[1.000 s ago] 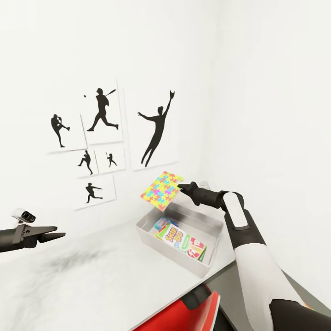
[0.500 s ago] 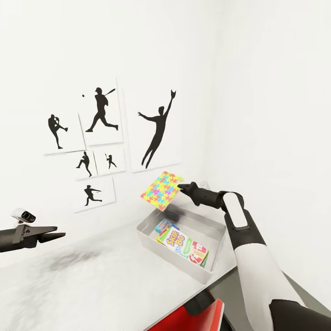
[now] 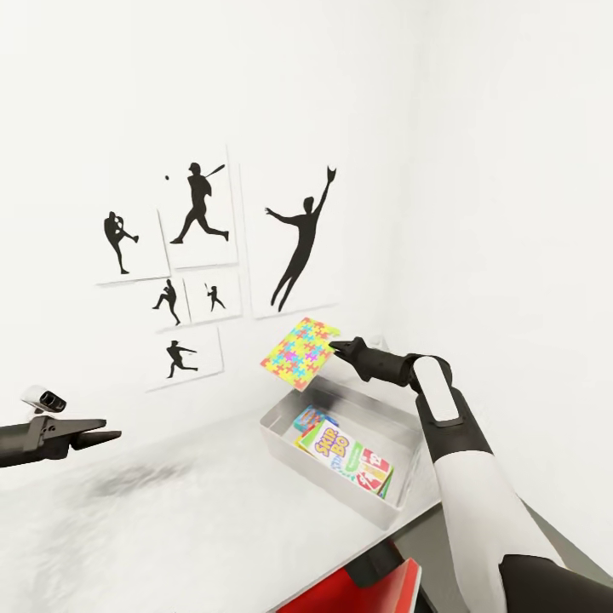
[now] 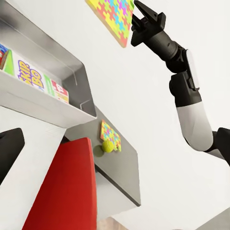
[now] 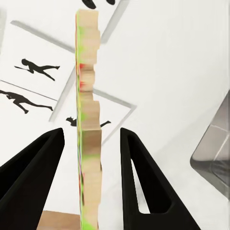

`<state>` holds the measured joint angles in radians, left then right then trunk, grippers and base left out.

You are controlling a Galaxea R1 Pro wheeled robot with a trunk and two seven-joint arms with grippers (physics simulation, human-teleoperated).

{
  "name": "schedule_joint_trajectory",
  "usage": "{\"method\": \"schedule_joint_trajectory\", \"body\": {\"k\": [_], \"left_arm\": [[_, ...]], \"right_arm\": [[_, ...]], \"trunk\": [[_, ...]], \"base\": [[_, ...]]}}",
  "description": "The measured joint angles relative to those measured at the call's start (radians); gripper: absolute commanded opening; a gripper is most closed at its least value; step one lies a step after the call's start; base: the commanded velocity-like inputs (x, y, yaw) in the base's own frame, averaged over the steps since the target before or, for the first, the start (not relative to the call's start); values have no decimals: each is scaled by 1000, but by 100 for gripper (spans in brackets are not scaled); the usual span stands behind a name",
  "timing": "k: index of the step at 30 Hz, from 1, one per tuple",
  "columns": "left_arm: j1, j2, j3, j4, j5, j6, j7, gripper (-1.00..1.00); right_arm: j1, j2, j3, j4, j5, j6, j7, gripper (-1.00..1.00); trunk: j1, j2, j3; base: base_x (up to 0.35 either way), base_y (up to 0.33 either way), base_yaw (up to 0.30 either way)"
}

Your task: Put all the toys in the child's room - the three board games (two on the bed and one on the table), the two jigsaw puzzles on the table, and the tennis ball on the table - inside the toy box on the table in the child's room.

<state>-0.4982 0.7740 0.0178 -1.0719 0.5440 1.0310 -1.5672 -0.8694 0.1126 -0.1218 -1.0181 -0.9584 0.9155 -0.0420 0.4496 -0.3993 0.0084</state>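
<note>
Right gripper [image 3: 334,346] at a jigsaw puzzle's [image 3: 299,352] edge above the toy box [image 3: 409,443]; its fingers stand apart from the sheet.
Inside lies a "Skip-Bo" board game [image 3: 343,453]; left gripper [image 3: 109,438] looks open, empty.

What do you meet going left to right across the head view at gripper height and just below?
Left gripper → jigsaw puzzle held up above the toy box → right gripper → right arm.
</note>
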Motion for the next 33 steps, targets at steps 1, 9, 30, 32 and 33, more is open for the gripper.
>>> {"method": "schedule_joint_trajectory", "body": {"k": [1, 9, 30, 32, 33], "left_arm": [[0, 0, 0, 0, 0, 0, 0, 100], [0, -1, 0, 0, 0, 0, 0, 100], [0, -1, 0, -1, 0, 0, 0, 100], [0, -1, 0, 0, 1, 0, 0, 100], [0, -1, 0, 0, 0, 0, 0, 100]], "right_arm": [[0, 0, 0, 0, 0, 0, 0, -100], [0, 1, 1, 0, 0, 0, -1, -100], [-11, -91, -4, 193, 19, 1, -3, -100], [-12, -124, -7, 233, 18, 3, -3, -100], [-12, -146, -7, 254, 17, 3, -3, -100]], "trunk": [[0, 0, 0], [0, 0, 0], [0, 0, 0], [0, 0, 0], [0, 0, 0]], "base": [[0, -28, 2], [4, -5, 0], [13, 0, 0], [0, 0, 0], [0, 0, 0]]}}
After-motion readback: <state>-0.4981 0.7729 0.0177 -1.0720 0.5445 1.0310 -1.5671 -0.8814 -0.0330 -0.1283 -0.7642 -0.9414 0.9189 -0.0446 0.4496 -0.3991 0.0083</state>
